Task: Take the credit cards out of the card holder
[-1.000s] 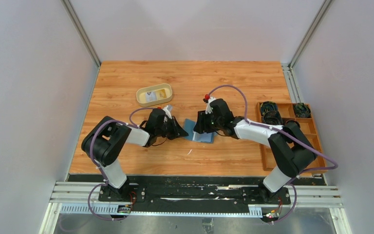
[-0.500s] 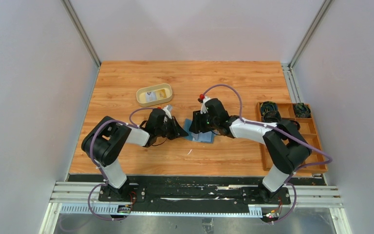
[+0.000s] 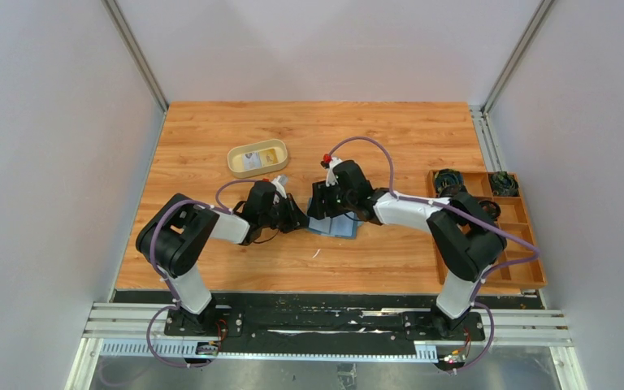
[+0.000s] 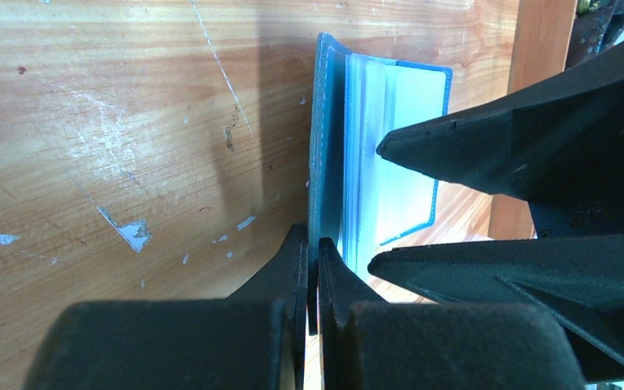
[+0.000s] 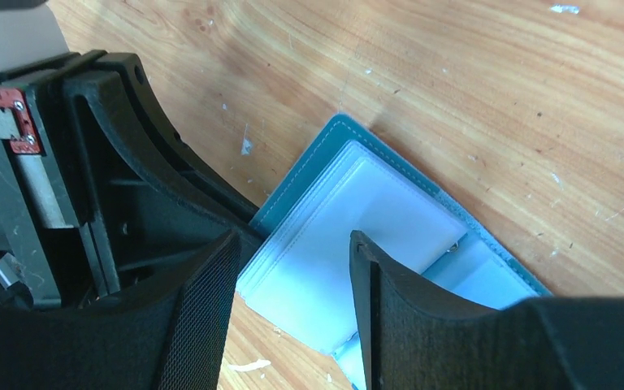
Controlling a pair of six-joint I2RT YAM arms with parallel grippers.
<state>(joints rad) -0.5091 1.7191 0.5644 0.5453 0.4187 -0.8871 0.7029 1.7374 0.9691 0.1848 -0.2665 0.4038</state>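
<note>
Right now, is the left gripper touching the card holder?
Touching. The left wrist view shows the left gripper closed on the teal cover edge of the card holder, which runs down between its fingertips.

The desk [image 3: 211, 130] is warm orange wood grain, scuffed and flecked with pale chips up close (long thin scratches too, seen from the wrist views). Plain pale grey panels box it in: a left wall [image 3: 41, 162], a back wall [image 3: 325, 41] and a right wall [image 3: 593, 122]. Silver metal posts [image 3: 134, 53] rise at the two far corners. A black-and-silver rail [image 3: 325, 321] lines the near edge. The light is soft and even, the shadows faint.
</note>
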